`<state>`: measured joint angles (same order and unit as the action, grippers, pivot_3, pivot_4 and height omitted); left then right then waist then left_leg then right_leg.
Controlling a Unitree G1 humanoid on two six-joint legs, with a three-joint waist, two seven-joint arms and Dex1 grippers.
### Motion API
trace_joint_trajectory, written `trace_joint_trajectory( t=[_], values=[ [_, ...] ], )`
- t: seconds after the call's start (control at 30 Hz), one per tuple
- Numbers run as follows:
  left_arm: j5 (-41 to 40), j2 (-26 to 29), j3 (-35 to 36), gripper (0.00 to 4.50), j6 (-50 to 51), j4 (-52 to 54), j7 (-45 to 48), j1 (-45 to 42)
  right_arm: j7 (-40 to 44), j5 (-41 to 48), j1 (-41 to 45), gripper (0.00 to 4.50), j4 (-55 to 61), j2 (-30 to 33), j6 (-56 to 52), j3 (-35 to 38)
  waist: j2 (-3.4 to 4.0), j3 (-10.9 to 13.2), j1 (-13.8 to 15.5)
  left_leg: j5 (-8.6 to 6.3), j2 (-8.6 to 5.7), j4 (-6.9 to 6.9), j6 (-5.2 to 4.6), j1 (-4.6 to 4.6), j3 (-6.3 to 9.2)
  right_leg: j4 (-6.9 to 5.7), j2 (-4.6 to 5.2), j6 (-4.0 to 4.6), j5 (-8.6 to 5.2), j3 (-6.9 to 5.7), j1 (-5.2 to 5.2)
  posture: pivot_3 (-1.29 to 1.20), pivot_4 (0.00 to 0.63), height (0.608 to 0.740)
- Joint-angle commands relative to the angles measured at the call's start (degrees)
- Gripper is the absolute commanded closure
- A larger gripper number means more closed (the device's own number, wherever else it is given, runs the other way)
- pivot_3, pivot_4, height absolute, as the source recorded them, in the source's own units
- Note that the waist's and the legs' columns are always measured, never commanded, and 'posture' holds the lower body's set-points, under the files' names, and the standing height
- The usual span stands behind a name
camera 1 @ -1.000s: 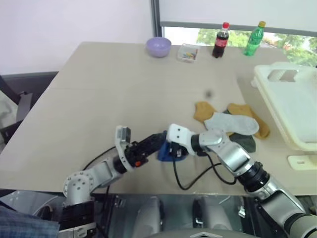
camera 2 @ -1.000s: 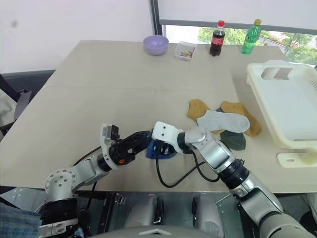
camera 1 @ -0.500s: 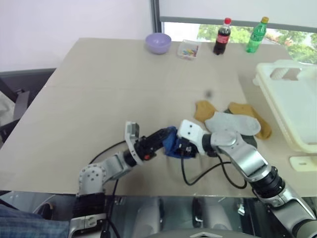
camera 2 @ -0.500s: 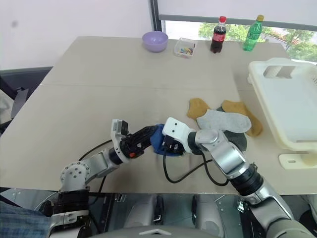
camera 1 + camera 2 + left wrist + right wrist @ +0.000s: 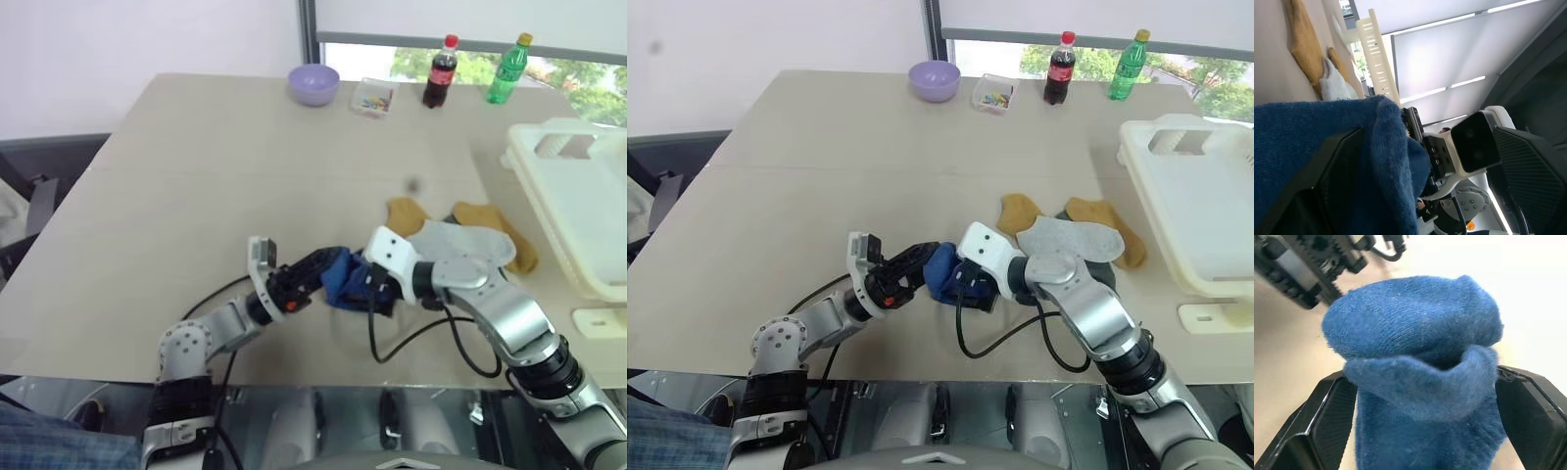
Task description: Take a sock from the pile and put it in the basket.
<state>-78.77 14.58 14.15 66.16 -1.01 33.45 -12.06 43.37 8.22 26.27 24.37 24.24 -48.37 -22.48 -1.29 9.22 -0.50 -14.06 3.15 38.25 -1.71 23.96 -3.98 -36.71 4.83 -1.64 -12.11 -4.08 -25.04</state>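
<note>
- Both our hands meet at a blue sock [image 5: 340,277] above the tabletop [image 5: 216,186], left of the pile [image 5: 460,243].
- Our left hand [image 5: 315,271] has its fingers spread wide, the sock bunched between them.
- Our right hand [image 5: 370,294] is spread wide too; the sock sits between its fingers [image 5: 1327,416]. We cannot tell which hand grips.
- The basket [image 5: 578,211] sits at the tabletop's right edge.

Royal blue knitted sock [image 5: 338,277], plain, no pattern. Pile of loose ankle socks [image 5: 460,243]: mustard yellow, pale grey-white, dark green. Large rectangular plastic basket [image 5: 578,211]: cream-white. Worktop [image 5: 245,166]: matt beige. Small round bowl [image 5: 313,84]: lilac. Plastic bottles: dark cola with red cap [image 5: 438,73]; green [image 5: 506,71].
</note>
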Motion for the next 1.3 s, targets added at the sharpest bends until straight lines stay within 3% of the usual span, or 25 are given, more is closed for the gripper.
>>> trace_joint_trajectory(
  t=[0.03,0.23,0.37,0.57,0.8,1.13,1.3],
  values=[
    [-0.3,-0.2,-0.2,0.0,0.0,0.1,0.9,-1.1,1.9,2.7,-0.3,0.08,5.9,4.2,-0.9,4.4,-0.01,0.1,0.1,0.0,0.0,0.0,0.0,0.0,0.0,0.0,0.0,0.0,0.0,0.0,0.0,0.0,0.15,0.736],
    [0.1,-0.5,-1.3,0.0,0.1,0.5,2.2,-2.7,4.0,6.6,-3.1,0.08,11.3,12.2,-4.2,7.7,-0.14,0.3,0.6,-0.01,-0.02,-0.01,-0.01,0.04,0.02,0.04,0.01,0.01,0.0,-0.02,-0.01,0.0,0.15,0.736],
    [0.0,-1.1,-2.3,0.0,0.7,0.5,2.9,-4.0,2.6,11.4,-5.2,0.08,14.9,13.5,-8.1,15.2,-0.23,0.4,0.7,-0.01,-0.01,-0.01,-0.01,0.06,0.01,0.04,-0.01,0.0,0.0,-0.01,-0.04,0.0,0.15,0.736],
    [8.2,-0.6,-7.7,0.0,-1.0,-2.9,6.8,-5.0,-3.0,16.0,-4.4,0.08,17.4,8.6,-12.4,19.5,-0.28,0.4,1.2,0.0,-0.01,0.0,-0.01,0.06,0.0,0.04,-0.02,0.0,0.0,-0.01,-0.04,0.0,0.15,0.736],
    [15.6,-1.7,-11.5,0.0,-3.8,-6.6,11.6,-6.9,-11.2,16.0,-3.5,0.08,16.4,1.6,-13.6,16.3,-0.28,0.4,1.3,0.0,-0.02,0.03,-0.01,0.08,0.0,0.04,-0.01,0.02,0.01,-0.01,-0.04,0.0,0.15,0.736],
    [16.4,-2.2,-9.5,0.0,-2.8,-7.2,14.5,-6.8,-18.4,12.8,-4.1,0.08,8.1,-4.2,-9.6,14.8,-0.24,0.4,1.3,0.0,-0.02,0.04,-0.02,0.04,-0.01,-0.02,-0.02,0.01,0.01,0.01,-0.02,0.0,0.15,0.736],
    [16.5,-2.3,-8.0,0.0,-2.8,-7.4,14.5,-6.5,-19.1,12.3,-5.3,0.08,7.4,-2.2,-11.9,14.9,-0.24,0.4,1.3,0.0,-0.02,0.04,-0.02,0.04,-0.02,-0.02,-0.02,0.0,0.02,0.03,-0.01,0.0,0.15,0.736]
  ],
)
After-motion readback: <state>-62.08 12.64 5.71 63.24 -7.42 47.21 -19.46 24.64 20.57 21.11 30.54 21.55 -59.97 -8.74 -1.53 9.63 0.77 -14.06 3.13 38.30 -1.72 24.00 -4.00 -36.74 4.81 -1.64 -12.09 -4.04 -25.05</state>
